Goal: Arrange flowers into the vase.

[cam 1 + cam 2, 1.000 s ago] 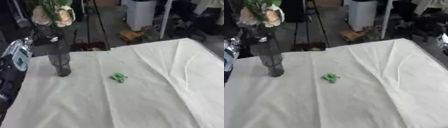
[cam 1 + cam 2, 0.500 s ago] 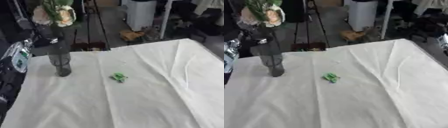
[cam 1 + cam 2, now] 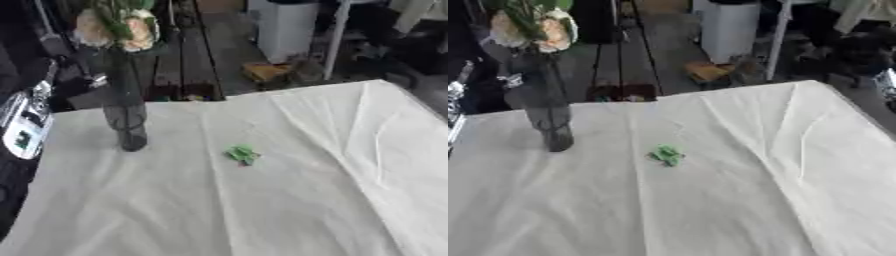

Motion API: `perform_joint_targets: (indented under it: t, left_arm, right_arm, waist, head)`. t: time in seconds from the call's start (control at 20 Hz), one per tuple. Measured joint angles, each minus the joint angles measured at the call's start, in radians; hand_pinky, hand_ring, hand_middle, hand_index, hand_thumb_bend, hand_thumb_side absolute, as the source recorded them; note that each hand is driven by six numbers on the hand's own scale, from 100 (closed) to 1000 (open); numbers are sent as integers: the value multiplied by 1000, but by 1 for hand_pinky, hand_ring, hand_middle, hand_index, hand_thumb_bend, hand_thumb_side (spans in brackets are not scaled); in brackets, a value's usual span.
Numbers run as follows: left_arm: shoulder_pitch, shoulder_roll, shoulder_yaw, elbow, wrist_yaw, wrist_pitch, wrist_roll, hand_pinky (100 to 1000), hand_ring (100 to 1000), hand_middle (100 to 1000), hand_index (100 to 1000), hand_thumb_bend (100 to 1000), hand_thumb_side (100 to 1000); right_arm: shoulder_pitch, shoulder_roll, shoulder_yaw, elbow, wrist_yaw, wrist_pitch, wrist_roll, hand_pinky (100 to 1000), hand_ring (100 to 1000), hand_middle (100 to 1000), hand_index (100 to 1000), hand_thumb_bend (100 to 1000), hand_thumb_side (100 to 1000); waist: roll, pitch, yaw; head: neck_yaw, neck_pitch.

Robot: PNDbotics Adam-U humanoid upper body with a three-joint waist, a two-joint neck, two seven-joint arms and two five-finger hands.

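Here, the vase (image 3: 125, 117) stands upper left, holding flowers (image 3: 116, 31). A green scrap (image 3: 242, 154) lies mid-frame on the cloth (image 3: 289, 200). You see both hands partly, at the edges.

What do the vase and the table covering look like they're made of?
The vase looks like dark see-through glass or plastic; stems seem to show through it. The table covering looks like off-white matte cloth, given its soft creases and folds.

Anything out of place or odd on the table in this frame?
One thing: a small green scrap, perhaps a fallen leaf, lies alone on the white cloth, apart from the vase. The vase stands upright with its flowers in it. The cloth is creased but nothing is spilled.
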Motion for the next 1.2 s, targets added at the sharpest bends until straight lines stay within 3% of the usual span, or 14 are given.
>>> perform_joint_targets:
  t: [0.4,0.5,0.55,0.6,0.65,0.75,0.8,0.9,1.0,1.05,1.1,1.2]
  left_arm:
    - [262,43,0,-359,171,-5,84,870,817,799,841,1000,785]
    - [324,59,4,-434,200,-1,102,905,828,805,842,1000,817]
    - [351,67,7,-464,212,1,111,948,846,815,847,1000,912]
    - [376,72,12,-489,225,0,121,967,855,820,851,1000,930]
    - [399,76,15,-507,239,-3,134,1000,904,856,880,957,1000]
    - [432,77,19,-532,274,-24,156,1000,975,907,922,772,1000]
    - [445,77,19,-537,299,-42,163,1000,982,910,924,757,1000]
    - [463,77,19,-539,362,-86,178,1000,989,911,928,819,1000]
    - [473,80,19,-532,422,-123,196,1000,987,911,925,1000,1000]
    - [477,83,19,-527,441,-138,200,1000,963,894,914,1000,1000]
    - [481,85,18,-522,451,-149,199,1000,935,865,893,1000,871]
    - [490,85,19,-519,448,-157,195,820,809,778,849,1000,635]
  right_arm:
    - [5,2,-10,0,0,0,-12,801,833,867,952,101,509]
    - [5,2,-14,0,0,0,-16,800,832,867,951,100,510]
    - [6,2,-15,0,0,0,-18,799,831,866,951,100,510]
    - [8,2,-16,0,0,0,-20,799,831,866,951,100,510]
    - [9,2,-16,0,0,0,-22,799,831,866,951,100,510]
    - [10,4,-16,0,0,0,-24,799,831,866,951,100,510]
    - [10,4,-16,0,0,0,-24,799,831,866,951,100,510]
    - [10,7,-16,0,0,0,-24,799,830,866,951,100,510]
    - [10,9,-16,0,0,0,-24,799,830,866,951,100,510]
    - [10,9,-16,0,0,0,-24,799,830,866,951,100,510]
    - [10,9,-16,0,0,0,-24,799,830,865,951,100,510]
    - [10,9,-16,0,0,0,-24,798,830,865,951,100,509]
  waist:
    - [-11,13,25]
    - [-13,13,34]
    - [-14,14,40]
    - [-14,14,46]
    - [-15,15,51]
    - [-16,15,54]
    - [-17,15,54]
    - [-18,15,54]
    - [-19,14,54]
    - [-19,14,53]
    - [-20,14,53]
    - [-20,14,52]
  head:
    - [-12,0]
    - [-13,0]
    - [-15,0]
    - [-17,0]
    - [-19,0]
    - [-21,0]
    - [-21,0]
    - [-21,0]
    - [-21,0]
    - [-21,0]
    - [-21,0]
    - [-21,0]
